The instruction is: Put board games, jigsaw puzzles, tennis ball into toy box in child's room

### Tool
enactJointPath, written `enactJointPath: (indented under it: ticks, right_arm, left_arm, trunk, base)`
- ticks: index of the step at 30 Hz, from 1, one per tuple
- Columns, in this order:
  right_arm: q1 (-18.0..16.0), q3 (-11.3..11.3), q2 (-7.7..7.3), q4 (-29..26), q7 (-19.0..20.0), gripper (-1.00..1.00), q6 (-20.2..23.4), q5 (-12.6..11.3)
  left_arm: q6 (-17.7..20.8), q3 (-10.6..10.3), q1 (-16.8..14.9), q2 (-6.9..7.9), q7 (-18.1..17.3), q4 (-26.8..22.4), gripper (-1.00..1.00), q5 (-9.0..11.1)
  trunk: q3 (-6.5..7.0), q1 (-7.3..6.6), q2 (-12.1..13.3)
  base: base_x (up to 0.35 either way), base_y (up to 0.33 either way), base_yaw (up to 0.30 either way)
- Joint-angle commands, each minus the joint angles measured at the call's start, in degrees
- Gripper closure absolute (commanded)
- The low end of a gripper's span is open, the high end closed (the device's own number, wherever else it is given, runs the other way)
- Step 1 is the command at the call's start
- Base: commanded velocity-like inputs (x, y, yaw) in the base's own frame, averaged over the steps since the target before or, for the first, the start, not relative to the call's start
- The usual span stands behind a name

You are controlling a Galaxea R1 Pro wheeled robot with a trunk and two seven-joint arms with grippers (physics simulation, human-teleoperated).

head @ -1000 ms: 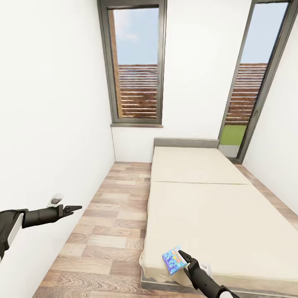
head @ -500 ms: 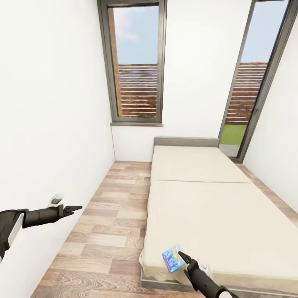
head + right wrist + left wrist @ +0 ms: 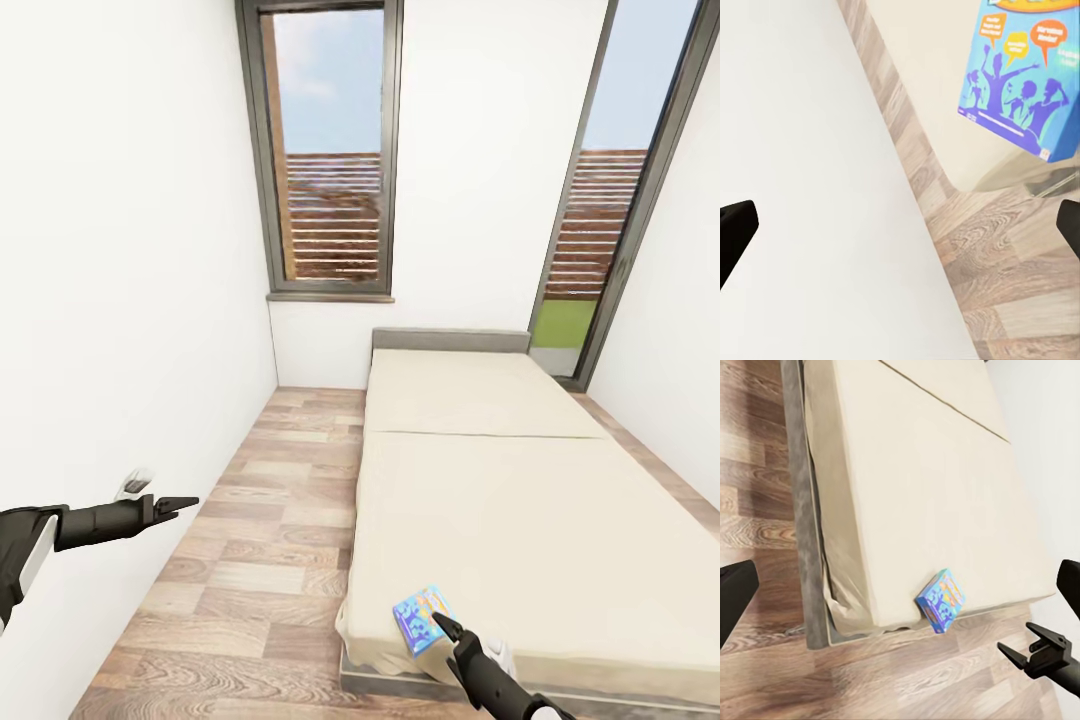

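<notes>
Left arm: reaches in from the left edge of the head view, held roughly level, black forearm with a white section near the elbow.
Left gripper (image 3: 185, 503): fingers spread wide apart, holding nothing.
Right arm: rises from the bottom edge of the head view, angled up and toward the left.
Right gripper (image 3: 440, 626): dark fingertips wide apart; in its own wrist view the two fingers (image 3: 736, 225) sit at opposite edges, spread wide.

Head cam looks down along the bed (image 3: 520, 500); both wrist cams face its near corner, sharing the board game (image 3: 940, 600), right closest.
</notes>
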Motion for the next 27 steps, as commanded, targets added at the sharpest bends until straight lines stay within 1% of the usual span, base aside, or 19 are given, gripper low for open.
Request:
enactJointPath:
  ticks: [1, 27]
  right_arm:
    - [-0.03, -0.21, 0.01, 0.01, -0.04, -1.00, 0.51, -0.38]
    - [-0.03, -0.21, -0.04, 0.01, -0.69, -1.00, 0.40, -0.39]
  left_arm:
    - [0.51, 0.03, -0.04, 0.01, -0.06, 0.01, -1.00, 0.22]
    - [0.51, 0.12, -0.04, -0.05, 0.00, 0.01, -1.00, 0.19]
  trunk:
    - [-0.25, 0.23, -0.45]
    - [-4.91, 5.94, -10.88]
  base:
    - [0.000, 0.000, 0.000]
    - [0.000, 0.000, 0.000]
